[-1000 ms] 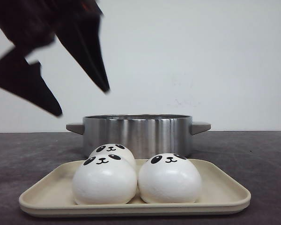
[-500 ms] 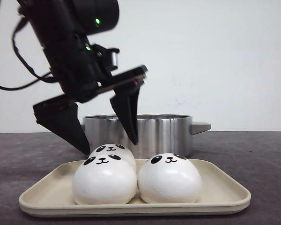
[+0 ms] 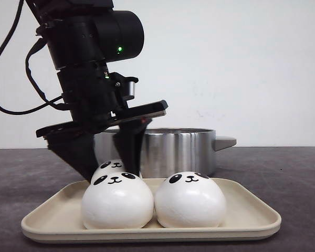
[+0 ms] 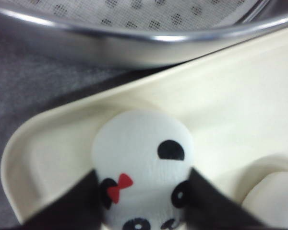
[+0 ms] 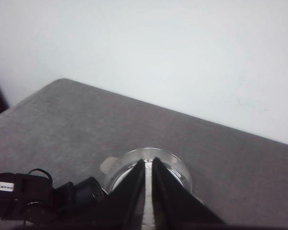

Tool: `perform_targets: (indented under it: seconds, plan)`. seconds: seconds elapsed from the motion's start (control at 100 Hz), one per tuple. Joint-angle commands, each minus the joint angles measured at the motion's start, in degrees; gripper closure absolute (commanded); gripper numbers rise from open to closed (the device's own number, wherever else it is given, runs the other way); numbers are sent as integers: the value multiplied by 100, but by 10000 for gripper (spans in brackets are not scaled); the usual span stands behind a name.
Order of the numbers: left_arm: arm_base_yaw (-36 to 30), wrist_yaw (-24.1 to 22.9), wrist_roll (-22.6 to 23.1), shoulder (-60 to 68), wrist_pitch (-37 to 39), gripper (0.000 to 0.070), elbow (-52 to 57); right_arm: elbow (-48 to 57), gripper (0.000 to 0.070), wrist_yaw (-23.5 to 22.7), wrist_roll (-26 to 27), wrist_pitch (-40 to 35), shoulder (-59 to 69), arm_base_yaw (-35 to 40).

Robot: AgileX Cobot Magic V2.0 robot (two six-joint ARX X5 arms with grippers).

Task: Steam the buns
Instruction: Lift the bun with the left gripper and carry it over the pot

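Three white panda buns sit on a cream tray (image 3: 252, 212). Two stand at the front, one on the left (image 3: 117, 203) and one on the right (image 3: 190, 200). Behind them is a third bun (image 3: 106, 166), which wears a red bow (image 4: 119, 187) in the left wrist view. My left gripper (image 3: 109, 170) is down over that rear bun (image 4: 141, 143), open, with a black finger (image 4: 77, 203) close against each side. My right gripper (image 5: 149, 162) hangs high above the table, shut and empty.
A steel pot (image 3: 163, 149) with side handles stands just behind the tray. Its rim (image 4: 149, 40) and a perforated steamer insert (image 4: 134, 9) show in the left wrist view. The pot (image 5: 120, 163) lies far below the right gripper on the dark grey tabletop (image 5: 62, 124).
My left arm has come down from upper left to the tray. Its open fingers have dropped from above the pot to either side of the rear bun.
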Motion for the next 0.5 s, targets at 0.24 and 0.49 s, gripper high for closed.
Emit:
perform_targets:
  seconds: [0.24, 0.49]
  plan:
    - [-166, -35, 640, -240, -494, 700, 315, 127, 683, 94, 85, -2, 55, 74]
    - [-483, -48, 632, -1606, -358, 700, 317, 127, 683, 94, 83, 61, 59, 74]
